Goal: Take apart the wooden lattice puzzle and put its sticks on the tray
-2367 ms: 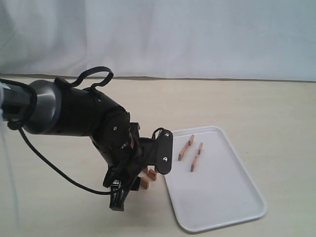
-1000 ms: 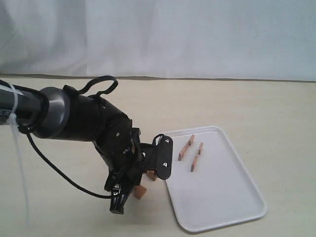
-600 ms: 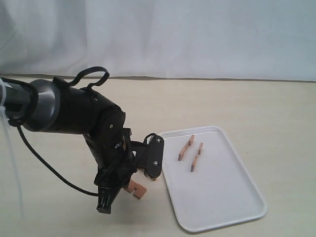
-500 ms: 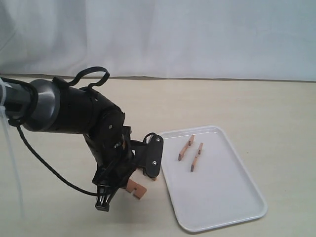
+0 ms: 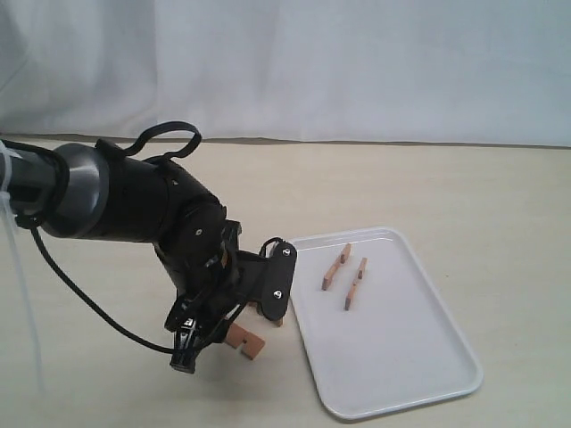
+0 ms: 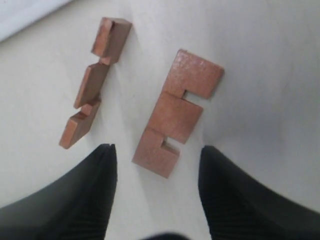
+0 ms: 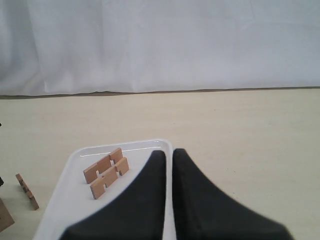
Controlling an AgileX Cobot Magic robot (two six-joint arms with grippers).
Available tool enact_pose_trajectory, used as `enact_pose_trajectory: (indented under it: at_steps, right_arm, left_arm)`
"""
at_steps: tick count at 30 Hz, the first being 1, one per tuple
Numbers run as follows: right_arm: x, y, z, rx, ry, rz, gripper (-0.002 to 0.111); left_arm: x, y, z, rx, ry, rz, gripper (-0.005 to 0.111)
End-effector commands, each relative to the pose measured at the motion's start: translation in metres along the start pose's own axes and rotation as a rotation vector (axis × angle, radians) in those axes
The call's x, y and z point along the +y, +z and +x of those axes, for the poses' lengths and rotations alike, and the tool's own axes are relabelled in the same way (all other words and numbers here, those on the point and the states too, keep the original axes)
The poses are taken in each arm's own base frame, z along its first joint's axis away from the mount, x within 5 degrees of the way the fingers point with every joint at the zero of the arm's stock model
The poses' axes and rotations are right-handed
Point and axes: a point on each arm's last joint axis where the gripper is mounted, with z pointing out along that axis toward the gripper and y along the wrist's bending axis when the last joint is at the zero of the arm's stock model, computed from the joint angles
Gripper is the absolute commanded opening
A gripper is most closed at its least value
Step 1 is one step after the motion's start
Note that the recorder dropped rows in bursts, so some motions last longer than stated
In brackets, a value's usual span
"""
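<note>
The left gripper [image 6: 157, 150] hangs spread wide, gripping nothing, over two loose sticks [image 6: 177, 112] that lie apart on the table [image 5: 464, 187], just beside the tray's [image 5: 446, 357] left rim. Two other sticks [image 5: 337, 266] lie near its far-left corner, and its right half is bare. The right gripper [image 7: 168, 156] is closed and empty.

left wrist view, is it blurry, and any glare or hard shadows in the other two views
Left wrist view: slightly soft, yet the notches of the flat stick read clearly; shadows faint. Exterior view: even, diffuse light, no glare on the tray. Right wrist view: no glare, the sticks on the tray small but distinct.
</note>
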Motion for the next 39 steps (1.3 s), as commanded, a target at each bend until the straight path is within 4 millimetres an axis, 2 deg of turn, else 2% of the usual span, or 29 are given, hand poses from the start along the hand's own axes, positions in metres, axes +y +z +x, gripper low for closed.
enact_pose_trajectory:
  at_steps: [1, 9, 23, 39]
  right_arm:
    - [0.000, 0.000, 0.001, 0.001, -0.016, 0.000, 0.005]
    - [0.000, 0.000, 0.001, 0.001, -0.016, 0.000, 0.005]
    - [0.000, 0.000, 0.001, 0.001, -0.016, 0.000, 0.005]
    - [0.000, 0.000, 0.001, 0.001, -0.016, 0.000, 0.005]
  left_arm:
    - [0.000, 0.005, 0.003, 0.015, 0.008, 0.012, 0.050]
    - [0.001, 0.013, 0.016, 0.049, -0.028, 0.059, 0.047]
    - [0.002, 0.013, 0.015, 0.034, 0.003, 0.046, 0.046]
    - [0.006, 0.013, 0.019, -0.034, -0.125, 0.061, 0.046]
